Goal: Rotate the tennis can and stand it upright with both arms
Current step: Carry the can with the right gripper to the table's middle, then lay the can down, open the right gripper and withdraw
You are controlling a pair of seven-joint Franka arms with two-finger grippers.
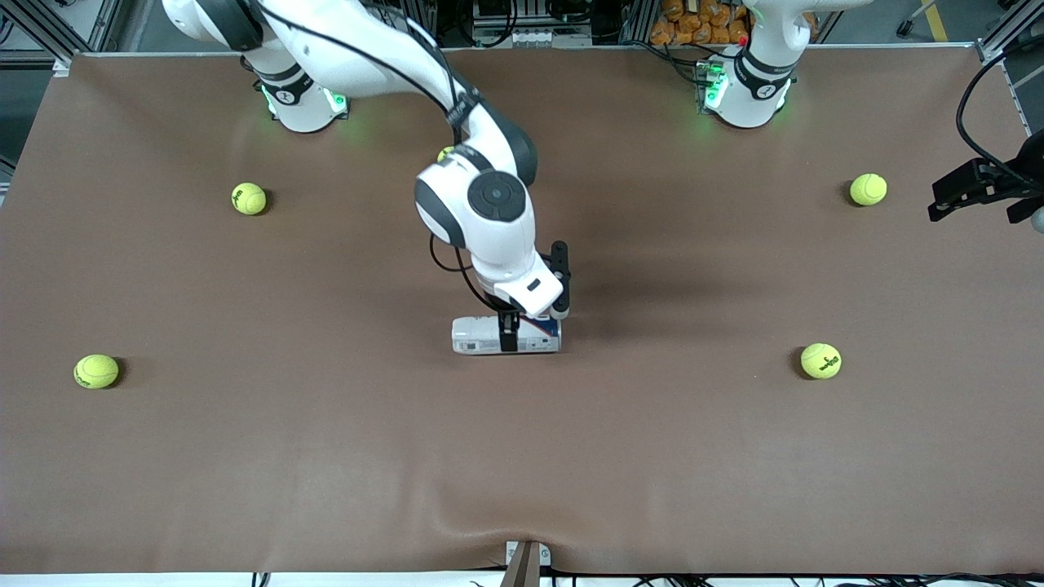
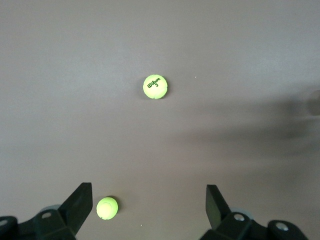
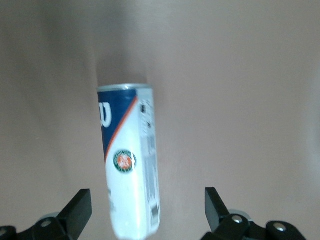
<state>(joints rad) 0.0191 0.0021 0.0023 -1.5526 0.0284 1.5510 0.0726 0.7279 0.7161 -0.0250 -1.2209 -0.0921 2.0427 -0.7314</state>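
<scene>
Right gripper (image 1: 509, 330), reaching from its base at the top of the front view, hangs well above the tennis can (image 1: 506, 335), fingers spread wide and clamping nothing. Its wrist view shows the can (image 3: 131, 160) lying below the open fingers (image 3: 77, 212) but off toward one of them, so the can looks released rather than held. The can lies on its side at the centre of the table (image 1: 326, 456), long axis running between the two arms' ends, navy band toward the left arm's end. It is not yet upright, so the turning and standing appear still ahead, and the open stance over the can suits a fresh hold.

Left gripper (image 2: 150, 207) waits high and wide open with nothing in it, its wrist camera looking down on two tennis balls (image 2: 155, 86); in the front view it shows at the right edge.

Brown matting covers the table, slightly rippled at the edge nearest the front camera. Yellow-green tennis balls (image 1: 249, 198) lie scattered well apart from the can. Aluminium framing and cabling (image 1: 522, 24) line the top of the front view.
</scene>
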